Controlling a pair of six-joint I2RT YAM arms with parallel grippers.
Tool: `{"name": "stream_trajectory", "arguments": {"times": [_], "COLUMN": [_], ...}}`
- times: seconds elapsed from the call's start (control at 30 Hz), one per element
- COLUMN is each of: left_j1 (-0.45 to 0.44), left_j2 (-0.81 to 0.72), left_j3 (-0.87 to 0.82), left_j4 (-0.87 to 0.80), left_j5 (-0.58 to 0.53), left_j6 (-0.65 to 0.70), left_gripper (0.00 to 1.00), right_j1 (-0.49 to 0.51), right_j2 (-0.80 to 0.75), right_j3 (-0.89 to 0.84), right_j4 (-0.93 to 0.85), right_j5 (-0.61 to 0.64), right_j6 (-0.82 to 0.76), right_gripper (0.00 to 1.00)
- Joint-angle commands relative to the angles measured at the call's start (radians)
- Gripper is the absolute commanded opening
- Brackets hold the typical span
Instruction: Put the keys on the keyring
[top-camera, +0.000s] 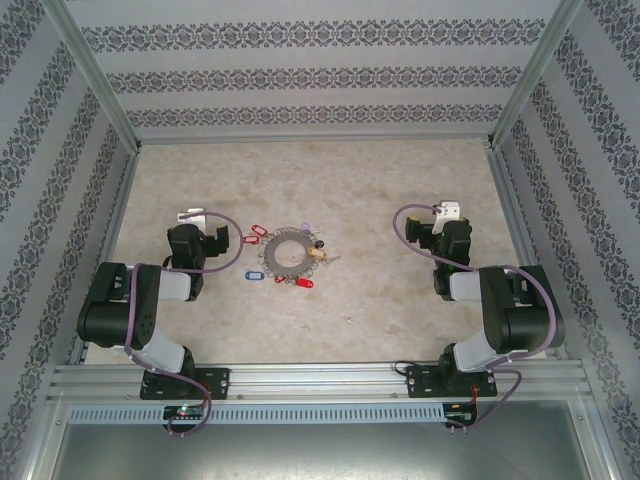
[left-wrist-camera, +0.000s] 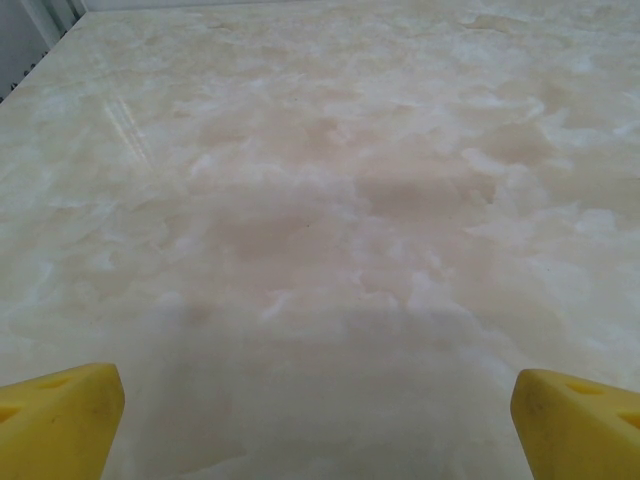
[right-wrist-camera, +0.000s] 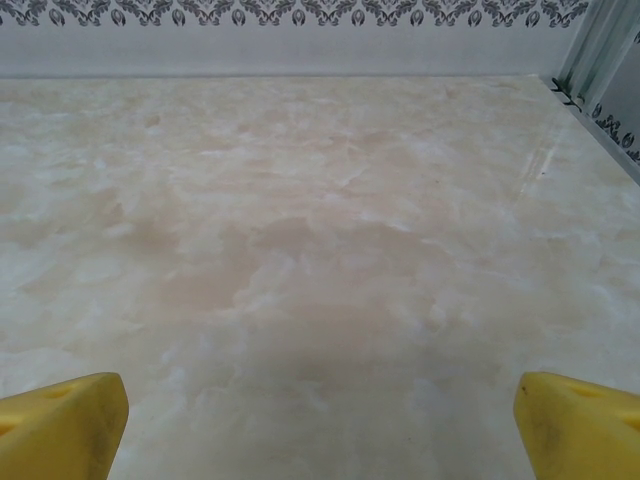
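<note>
This is a robot test cell in a lab: a marble-look table (top-camera: 380, 310) boxed in by aluminium posts (top-camera: 92, 75) and patterned wall panels (top-camera: 300, 75), with the left arm (top-camera: 130, 315) and right arm (top-camera: 510, 315) bolted to a metal rail (top-camera: 320, 378).

Keyring (top-camera: 270, 256) flat, keys (top-camera: 319, 253) just beside

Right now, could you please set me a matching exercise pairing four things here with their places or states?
Things:
1. large grey metal keyring
2. small blue plastic tag
3. small yellow-headed silver keys
4. right hand

Places or states:
A. open, over bare beige marble-look table
B. beside the ring, on the side of the right arm
C. flat between the two arms
D. beside the ring, on the side of the left arm

Pairs: 1-C; 2-D; 3-B; 4-A
</note>
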Motion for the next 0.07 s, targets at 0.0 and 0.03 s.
{"name": "stream_trajectory", "arguments": {"times": [0.0,0.03], "left_j1": [0.0,0.0], "left_j2": [-0.002,-0.003], "left_j3": [0.004,0.004], "left_j4": [0.049,0.05], "left_j5": [0.016,0.016], "left_j6": [-0.018,-0.018], "left_gripper": [1.0,0.99], "right_j1": [0.009,0.009], "right_j2": [-0.011,-0.01], "right_j3": [0.007,0.01], "right_j4": [0.019,0.011], "right_j5": [-0.013,-0.018], "right_j6": [-0.007,-0.007], "right_gripper": [0.98,0.98]}}
